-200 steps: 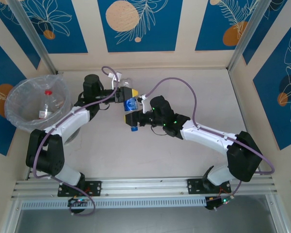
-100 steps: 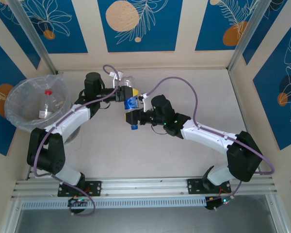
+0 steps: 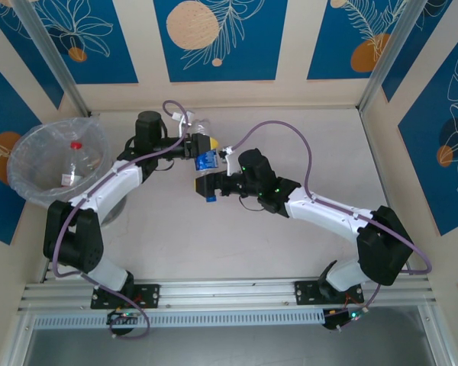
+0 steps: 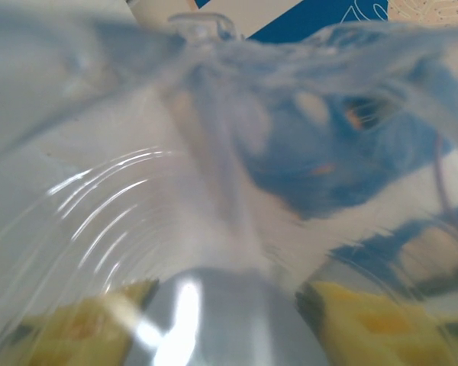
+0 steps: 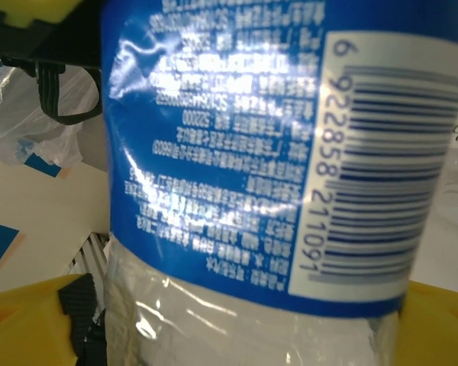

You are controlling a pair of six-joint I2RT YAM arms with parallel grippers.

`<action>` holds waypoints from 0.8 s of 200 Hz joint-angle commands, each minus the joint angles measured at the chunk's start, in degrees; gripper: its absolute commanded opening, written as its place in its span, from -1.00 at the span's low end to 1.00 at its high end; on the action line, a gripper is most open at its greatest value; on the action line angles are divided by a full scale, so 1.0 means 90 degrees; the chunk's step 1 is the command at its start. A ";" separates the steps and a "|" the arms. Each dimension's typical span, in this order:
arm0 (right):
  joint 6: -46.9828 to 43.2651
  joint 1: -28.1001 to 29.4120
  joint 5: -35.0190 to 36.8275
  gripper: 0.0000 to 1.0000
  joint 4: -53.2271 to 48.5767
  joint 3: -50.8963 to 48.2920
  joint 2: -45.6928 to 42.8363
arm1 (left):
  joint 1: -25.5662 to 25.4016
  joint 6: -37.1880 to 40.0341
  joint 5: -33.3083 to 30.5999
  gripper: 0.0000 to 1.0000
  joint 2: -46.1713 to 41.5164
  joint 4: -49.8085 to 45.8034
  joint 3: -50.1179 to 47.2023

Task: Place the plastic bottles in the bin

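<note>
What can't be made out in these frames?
Left wrist: clear plastic against the lens, all blurred; whether the left gripper is shut on it can't be told.
Right wrist: blue-label bottle cut off at cap and base by the frame edges.
Top external: red-capped bottle in the bin too small, label veiled by the crinkly bag.

In the top view, the left gripper (image 3: 206, 142) now sits slightly higher and further right in the frame, and its clear bottle (image 3: 201, 126) has shifted with it. The right gripper (image 3: 208, 181) and its blue-labelled bottle (image 3: 207, 161) have edged upward a little.
</note>
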 commanded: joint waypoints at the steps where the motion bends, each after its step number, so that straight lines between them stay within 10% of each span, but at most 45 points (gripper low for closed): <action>1: -0.0147 -0.0035 -0.0085 0.98 -0.0302 0.0065 -0.0022 | -0.0074 0.0260 -0.0162 -0.03 0.0090 -0.0215 0.0250; 160: -0.1192 -0.0399 -0.0358 0.99 -0.1741 -0.0068 -0.0796 | -0.0075 0.0936 -0.1155 -0.02 0.0281 -0.1361 0.0690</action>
